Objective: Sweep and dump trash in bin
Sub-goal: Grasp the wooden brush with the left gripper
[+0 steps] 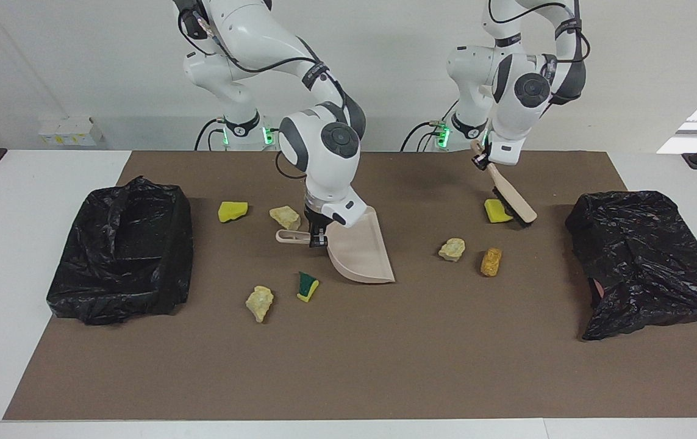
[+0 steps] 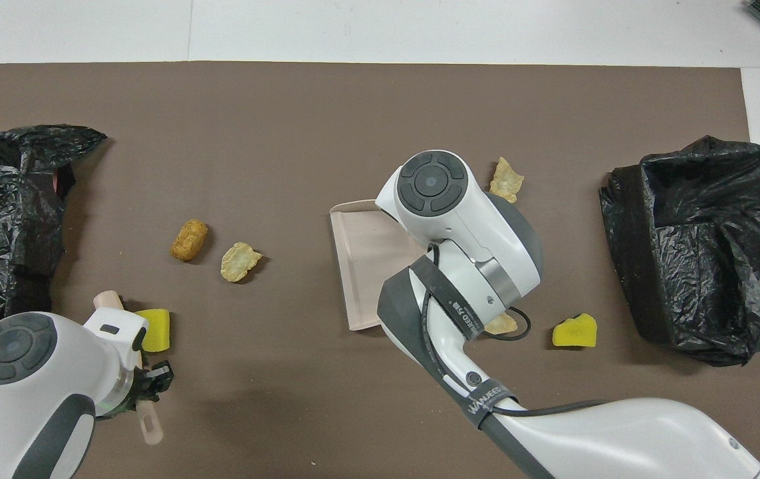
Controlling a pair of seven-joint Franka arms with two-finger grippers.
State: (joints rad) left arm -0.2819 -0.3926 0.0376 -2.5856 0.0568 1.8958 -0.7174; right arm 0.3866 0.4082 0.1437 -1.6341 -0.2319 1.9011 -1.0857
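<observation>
My right pincer (image 1: 318, 239) is shut on the handle of the smooth beige dustpan (image 1: 360, 250), which rests on the desk (image 1: 385, 353). My left pincer (image 1: 483, 160) holds the brush (image 1: 511, 198) right beside a soft yellow sponge (image 1: 496, 210). The pan's wide mouth faces that sponge. The other trash, like a bumpy lump of food, lies around the pan. A black bin (image 1: 122, 250) sits at each end.

Both views are bright and evenly lit from above, with sharp focus throughout. Shadows on the brown mat (image 1: 348, 353) are soft and short. The black bags (image 1: 122, 250) show small glossy glints. Upper right of the facing view is overexposed.
</observation>
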